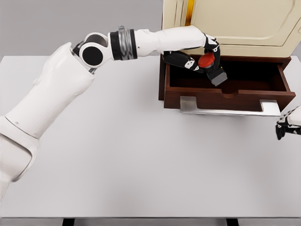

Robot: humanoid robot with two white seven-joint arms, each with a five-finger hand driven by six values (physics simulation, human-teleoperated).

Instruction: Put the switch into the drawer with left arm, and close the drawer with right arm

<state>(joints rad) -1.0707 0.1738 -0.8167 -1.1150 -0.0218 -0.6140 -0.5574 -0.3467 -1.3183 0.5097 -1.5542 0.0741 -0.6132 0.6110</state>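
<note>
A brown wooden drawer (225,96) stands pulled out from a cream cabinet (235,23) at the back right, with a silver handle (230,109) on its front. My left hand (200,59) reaches over the drawer's left part and is shut on the switch (211,66), a grey block with a red button, held tilted above the drawer's inside. My right hand (287,125) shows at the right edge, just below the handle's right end, its dark fingers curled and holding nothing.
The white table (131,155) spreads wide in front of the drawer. The cabinet overhangs the drawer's back. My left arm crosses the table's upper left.
</note>
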